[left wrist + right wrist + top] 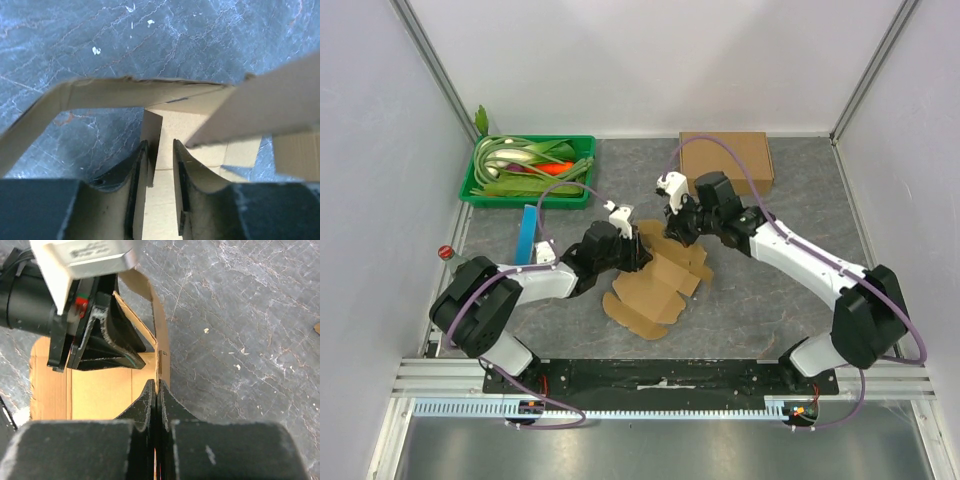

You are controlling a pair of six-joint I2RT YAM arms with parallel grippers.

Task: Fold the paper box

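The paper box lay part-folded mid-surface. The left hand stood slightly spread, a finger either side of an upright flap. Just beyond, the right hand was pressed together, pinching a box wall. A green tray sat farther back.

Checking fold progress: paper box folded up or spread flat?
Mostly spread. The paper box lies largely flat in the top view; one wall stands up, pinched in the right gripper.
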